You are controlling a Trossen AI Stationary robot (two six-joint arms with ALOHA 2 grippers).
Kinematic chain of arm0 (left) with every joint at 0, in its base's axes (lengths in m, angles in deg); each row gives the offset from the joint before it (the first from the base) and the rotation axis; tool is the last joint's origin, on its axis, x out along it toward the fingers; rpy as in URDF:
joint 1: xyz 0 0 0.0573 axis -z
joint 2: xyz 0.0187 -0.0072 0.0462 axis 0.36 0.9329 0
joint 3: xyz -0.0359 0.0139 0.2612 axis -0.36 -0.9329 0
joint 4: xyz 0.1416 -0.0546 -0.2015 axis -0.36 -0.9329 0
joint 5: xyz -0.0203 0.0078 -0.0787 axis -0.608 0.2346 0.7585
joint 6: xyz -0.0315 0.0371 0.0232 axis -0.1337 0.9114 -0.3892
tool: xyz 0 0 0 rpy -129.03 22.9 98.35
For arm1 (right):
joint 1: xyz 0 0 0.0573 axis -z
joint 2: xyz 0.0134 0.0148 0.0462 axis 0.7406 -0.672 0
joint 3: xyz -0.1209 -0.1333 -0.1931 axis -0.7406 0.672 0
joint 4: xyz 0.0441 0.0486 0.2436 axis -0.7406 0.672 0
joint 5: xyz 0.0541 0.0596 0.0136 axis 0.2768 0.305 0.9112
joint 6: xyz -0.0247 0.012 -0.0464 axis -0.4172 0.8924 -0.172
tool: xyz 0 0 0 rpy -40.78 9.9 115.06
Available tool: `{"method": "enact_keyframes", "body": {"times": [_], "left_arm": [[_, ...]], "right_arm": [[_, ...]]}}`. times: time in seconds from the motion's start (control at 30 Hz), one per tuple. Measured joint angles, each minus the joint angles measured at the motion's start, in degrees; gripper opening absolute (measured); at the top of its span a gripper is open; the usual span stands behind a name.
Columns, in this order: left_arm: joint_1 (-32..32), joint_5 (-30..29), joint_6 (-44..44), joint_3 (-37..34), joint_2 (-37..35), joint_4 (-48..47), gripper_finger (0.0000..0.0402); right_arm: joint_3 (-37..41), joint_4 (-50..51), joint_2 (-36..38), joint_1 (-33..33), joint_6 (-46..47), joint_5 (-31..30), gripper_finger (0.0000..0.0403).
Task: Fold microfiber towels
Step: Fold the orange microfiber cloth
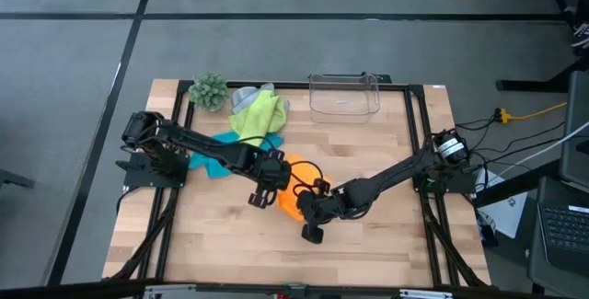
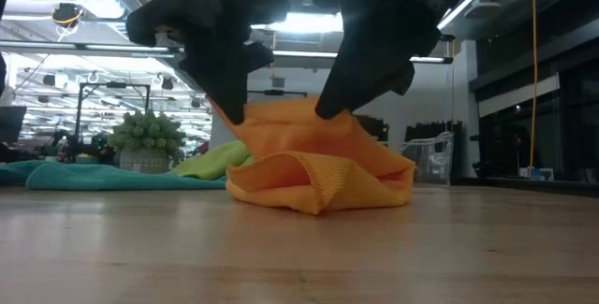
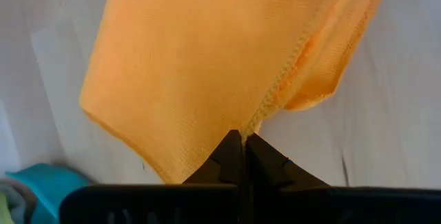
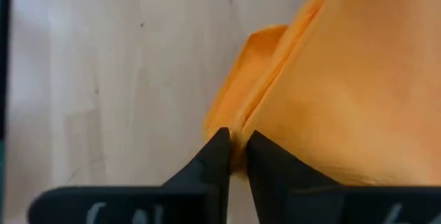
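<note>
1. Towels, four: orange (image 1: pixel 293 189), turquoise (image 1: pixel 210 161), lime (image 1: pixel 259 115), grey (image 1: pixel 245 97).
2. Plant (image 1: pixel 209 90), one, table's far-left corner.
3. Clear box (image 1: pixel 344 97), one, far edge.
4. Grippers, two: left gripper (image 1: pixel 268 189), right gripper (image 1: pixel 311 205).

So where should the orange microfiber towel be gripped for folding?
At its stitched hem, from above. The left tool and right tool each pinch an edge of the orange microfiber towel, lifting its top while the lower part sags onto the wooden table. Edges stay thin enough to pinch.
</note>
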State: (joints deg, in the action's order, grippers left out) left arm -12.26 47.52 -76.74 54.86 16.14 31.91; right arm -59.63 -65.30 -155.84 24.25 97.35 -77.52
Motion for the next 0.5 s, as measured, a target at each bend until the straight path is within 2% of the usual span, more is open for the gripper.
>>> {"method": "enact_keyframes", "body": {"times": [0.13, 0.33, 0.5], "left_arm": [[-1.3, 0.0, -2.1, 0.0, 0.0, -1.4, 0.0010], [-2.3, 0.6, -4.2, 0.0, 0.0, -0.9, 0.0069], [-2.0, 4.5, -5.1, 0.0, 0.0, -0.9, 0.0107]], "right_arm": [[0.0, 0.1, 0.0, 0.0, 0.0, 2.2, 0.0071], [0.0, 0.4, 0.0, 0.1, 0.0, 3.7, 0.0082], [0.0, 1.8, 0.0, -0.5, 1.1, 6.1, 0.0082]]}}
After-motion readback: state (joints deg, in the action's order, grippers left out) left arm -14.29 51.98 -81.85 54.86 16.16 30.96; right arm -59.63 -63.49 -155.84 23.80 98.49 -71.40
